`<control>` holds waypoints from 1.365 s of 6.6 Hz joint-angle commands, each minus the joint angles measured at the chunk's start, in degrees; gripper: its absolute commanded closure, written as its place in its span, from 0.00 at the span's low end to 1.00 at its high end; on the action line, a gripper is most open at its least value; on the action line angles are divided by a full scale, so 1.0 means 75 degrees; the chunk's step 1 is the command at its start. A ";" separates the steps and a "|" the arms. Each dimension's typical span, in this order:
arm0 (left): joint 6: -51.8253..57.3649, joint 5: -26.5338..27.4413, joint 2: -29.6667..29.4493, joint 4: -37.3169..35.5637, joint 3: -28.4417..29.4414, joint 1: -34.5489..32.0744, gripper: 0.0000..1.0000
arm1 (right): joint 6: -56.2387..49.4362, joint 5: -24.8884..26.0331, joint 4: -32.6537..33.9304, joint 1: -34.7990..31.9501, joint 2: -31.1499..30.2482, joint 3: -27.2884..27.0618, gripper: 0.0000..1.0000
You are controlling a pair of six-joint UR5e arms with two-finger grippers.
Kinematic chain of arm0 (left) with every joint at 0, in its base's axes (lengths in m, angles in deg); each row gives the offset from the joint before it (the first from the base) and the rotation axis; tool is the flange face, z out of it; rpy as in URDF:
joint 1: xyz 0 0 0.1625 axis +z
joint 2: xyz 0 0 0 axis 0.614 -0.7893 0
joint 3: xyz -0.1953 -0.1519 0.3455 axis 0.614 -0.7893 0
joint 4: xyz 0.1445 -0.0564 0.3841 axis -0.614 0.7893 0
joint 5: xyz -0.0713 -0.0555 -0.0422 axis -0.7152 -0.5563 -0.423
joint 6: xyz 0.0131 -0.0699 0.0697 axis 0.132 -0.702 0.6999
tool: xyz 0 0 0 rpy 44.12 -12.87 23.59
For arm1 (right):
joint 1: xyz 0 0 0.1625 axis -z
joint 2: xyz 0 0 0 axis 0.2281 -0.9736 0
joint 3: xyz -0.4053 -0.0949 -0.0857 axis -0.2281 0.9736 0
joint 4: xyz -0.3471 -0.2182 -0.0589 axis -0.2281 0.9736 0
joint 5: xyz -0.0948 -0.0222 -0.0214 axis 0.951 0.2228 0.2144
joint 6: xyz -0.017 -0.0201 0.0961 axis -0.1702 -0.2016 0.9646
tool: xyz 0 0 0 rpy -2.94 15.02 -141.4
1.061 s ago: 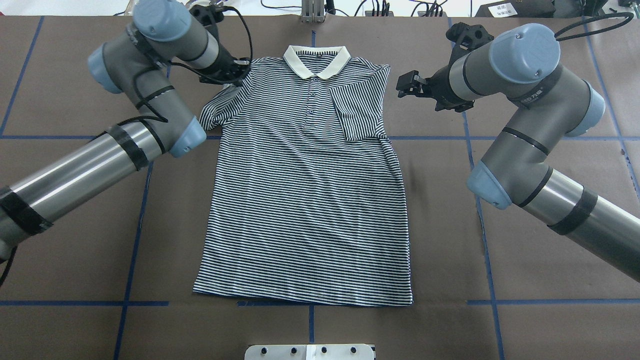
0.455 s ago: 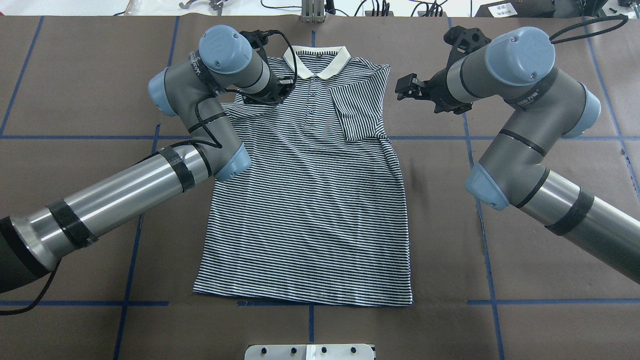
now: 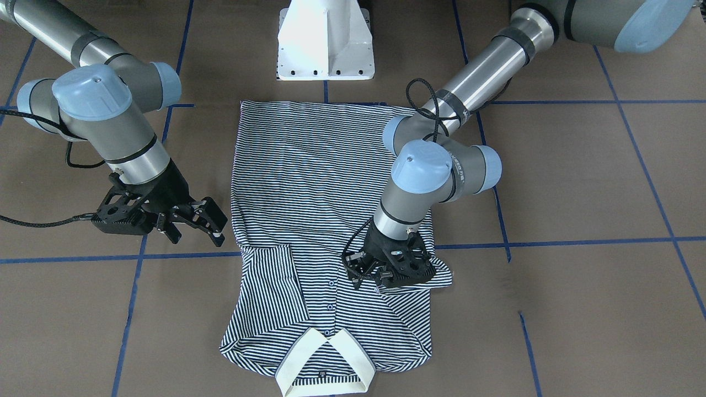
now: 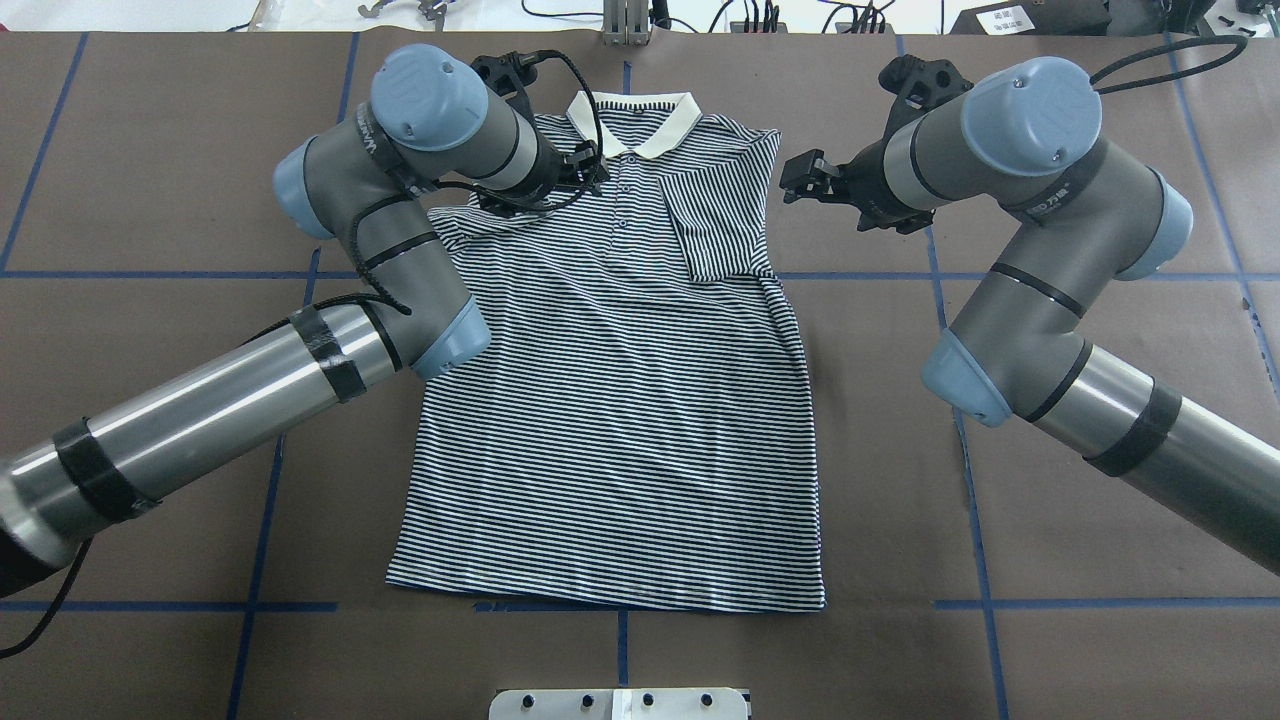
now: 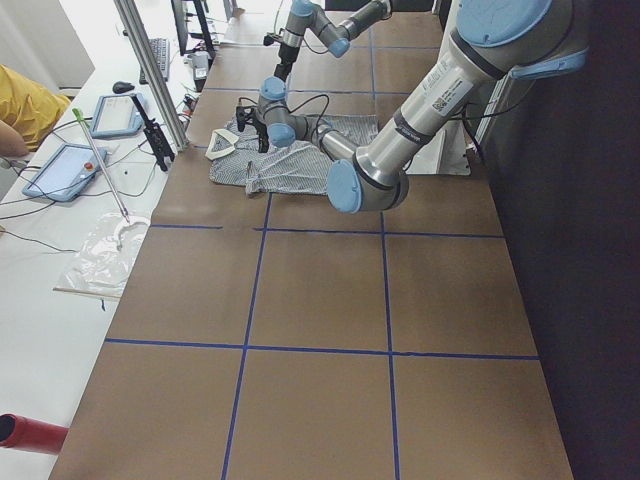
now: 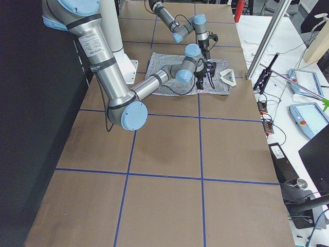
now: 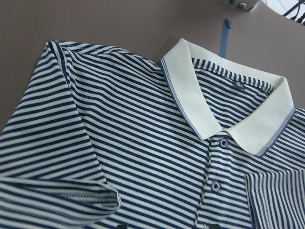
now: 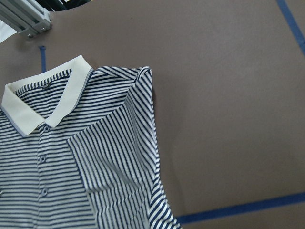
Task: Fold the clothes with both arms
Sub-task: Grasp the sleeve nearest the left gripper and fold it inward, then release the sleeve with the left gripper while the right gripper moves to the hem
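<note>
The striped polo shirt [image 4: 620, 400] lies flat, front up, with its cream collar [image 4: 632, 125] at the far side. The sleeve on the view's right [image 4: 715, 215] lies folded inward over the chest. My left gripper [image 4: 585, 170] is over the chest beside the placket. It is opening and letting go of the other sleeve [image 3: 438, 278], now laid inward. The left wrist view shows that sleeve's hem [image 7: 62, 200] doubled over, but no fingers. My right gripper [image 4: 800, 178] is open and empty, just off the shirt's shoulder; it also shows in the front-facing view [image 3: 201, 226].
The white pedestal base [image 3: 325, 44] stands at the shirt's hem side. Blue tape lines [image 4: 960, 440] cross the brown table cover. An aluminium post [image 4: 625, 20] stands beyond the collar. Tablets [image 5: 60, 170] and cables lie on a side bench.
My left arm has swung right over the shirt, drawing the left sleeve in from the side onto the chest. My right gripper has edged slightly toward the shirt.
</note>
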 commanded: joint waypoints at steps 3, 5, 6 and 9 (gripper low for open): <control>-0.0080 -0.1040 0.1926 0.0031 -0.2594 0.0025 0.12 | 0.3994 0.2673 0.2676 0.3876 -0.0798 -0.2939 0.02; -0.0114 -0.1017 0.1915 0.0008 -0.2547 0.0026 0.10 | 0.4674 0.3275 0.3233 0.4901 -0.1577 -0.3412 0.04; -0.0126 -0.1005 0.1926 0.0008 -0.2535 0.0026 0.08 | 0.5234 0.3288 0.3246 0.5288 -0.1907 -0.3402 0.08; -0.0126 -0.0981 0.1938 -0.0004 -0.2476 0.0084 0.05 | 0.5685 0.3300 0.3246 0.5644 -0.2239 -0.3216 0.25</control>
